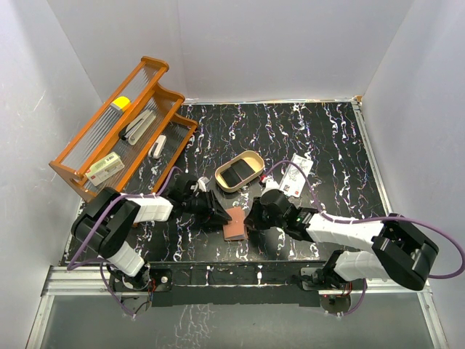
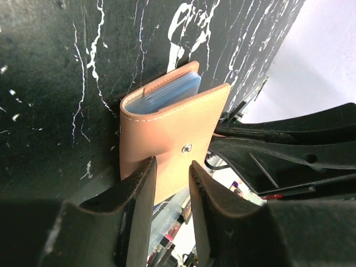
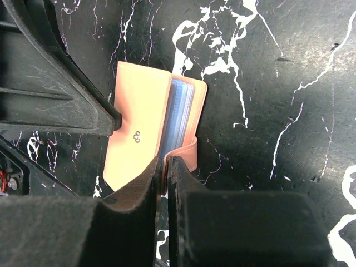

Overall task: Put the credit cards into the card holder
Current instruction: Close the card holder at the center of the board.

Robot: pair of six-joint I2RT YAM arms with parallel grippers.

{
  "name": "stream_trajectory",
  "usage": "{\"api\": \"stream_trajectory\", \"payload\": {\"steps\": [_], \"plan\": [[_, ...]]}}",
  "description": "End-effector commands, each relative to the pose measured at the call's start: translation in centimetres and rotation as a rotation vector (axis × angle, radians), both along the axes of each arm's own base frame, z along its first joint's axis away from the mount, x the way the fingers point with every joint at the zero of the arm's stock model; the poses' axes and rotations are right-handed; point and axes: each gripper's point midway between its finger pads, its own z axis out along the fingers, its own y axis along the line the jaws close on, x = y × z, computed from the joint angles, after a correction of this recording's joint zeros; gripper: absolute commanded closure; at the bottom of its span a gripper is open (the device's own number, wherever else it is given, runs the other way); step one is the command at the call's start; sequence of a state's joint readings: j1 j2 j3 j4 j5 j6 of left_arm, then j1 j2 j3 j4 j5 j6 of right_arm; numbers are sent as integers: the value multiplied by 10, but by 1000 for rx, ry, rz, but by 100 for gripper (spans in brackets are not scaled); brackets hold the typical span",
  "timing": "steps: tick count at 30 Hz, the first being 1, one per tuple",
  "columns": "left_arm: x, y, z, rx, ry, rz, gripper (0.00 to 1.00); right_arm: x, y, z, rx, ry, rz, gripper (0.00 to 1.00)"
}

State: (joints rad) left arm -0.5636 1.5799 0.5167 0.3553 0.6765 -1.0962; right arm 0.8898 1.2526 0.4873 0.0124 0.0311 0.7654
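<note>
The reddish-brown card holder lies part-open on the black marbled table between my two grippers. In the left wrist view the card holder shows its snap flap and pale blue leaves inside; whether those are cards or pockets I cannot tell. My left gripper hovers over the flap's near edge, jaws a little apart, clamping nothing. My right gripper is shut on a thin leather edge of the card holder. White credit cards with red and dark print lie on the table behind the right arm.
A tan oval tray sits just behind the card holder. The large orange wire rack stands at the back left, holding a cream box and other small items. White walls close in on three sides.
</note>
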Motion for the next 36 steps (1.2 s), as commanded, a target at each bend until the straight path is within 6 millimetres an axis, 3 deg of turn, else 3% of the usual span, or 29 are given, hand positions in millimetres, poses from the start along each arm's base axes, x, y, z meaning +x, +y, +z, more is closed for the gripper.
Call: {"api": "stream_trajectory", "payload": {"steps": [1,11,25,36], "plan": [[-2,7,-14,110,-7,-26,73,6,5,15,57,-48,-25,97],[-5,15,-29,218,-6,-51,78,5,15,23,108,-30,-10,84],[-9,13,-27,196,-1,-51,80,16,37,19,145,-12,-12,94],[-11,11,-24,176,0,-59,80,18,38,11,126,2,-20,86]]}}
